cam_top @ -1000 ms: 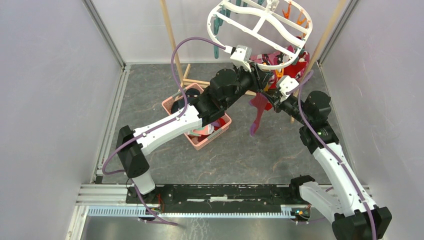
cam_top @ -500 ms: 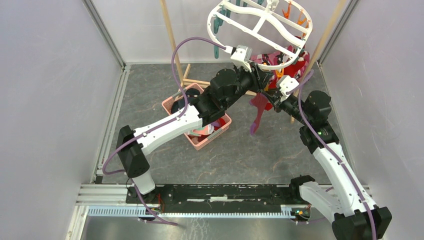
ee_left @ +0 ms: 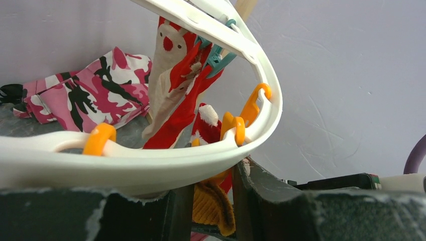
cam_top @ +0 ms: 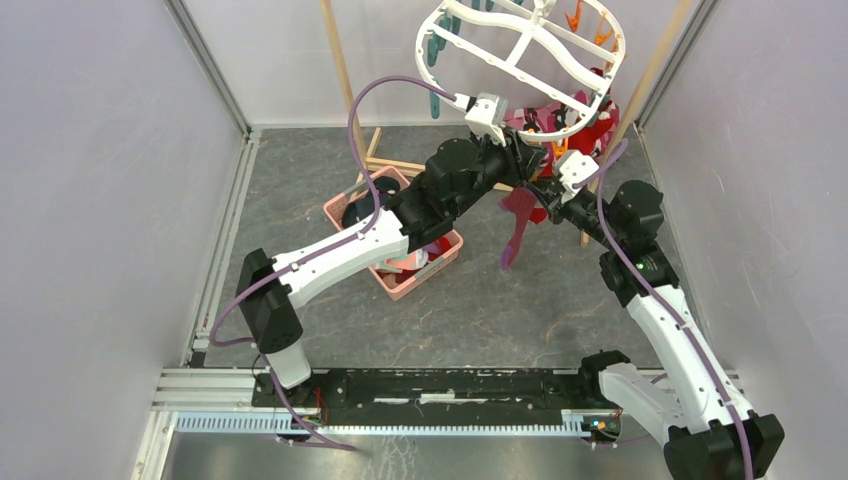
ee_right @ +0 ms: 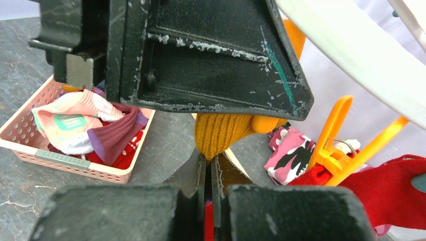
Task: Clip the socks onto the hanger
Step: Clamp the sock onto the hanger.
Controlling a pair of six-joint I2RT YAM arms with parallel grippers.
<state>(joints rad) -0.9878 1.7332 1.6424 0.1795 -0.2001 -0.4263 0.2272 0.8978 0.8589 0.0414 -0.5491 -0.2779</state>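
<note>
The white oval hanger [cam_top: 421,45] hangs at the back, and its near rim [ee_left: 150,168] lies across my left fingers. My left gripper [cam_top: 525,160] [ee_left: 211,206] reaches up under that rim, its jaws partly closed on an orange peg [ee_left: 218,176]. The mustard knit cuff of a sock [ee_left: 213,211] sits just below the peg. My right gripper [cam_top: 545,195] [ee_right: 208,170] is shut on that cuff [ee_right: 218,133] from below, right under the black left finger [ee_right: 201,55]. The sock's magenta body [cam_top: 517,215] dangles down.
A pink basket [cam_top: 400,285] [ee_right: 20,135] with more socks stands on the floor under my left arm. Red socks [ee_left: 186,100] hang from pegs at the hanger's far side. A pink camouflage cloth [ee_left: 90,95] lies behind. Wooden rack poles [cam_top: 340,70] and walls stand close around.
My left arm's forearm has edged slightly to the right. Both grippers, the sock and the hanger stay where they were.
</note>
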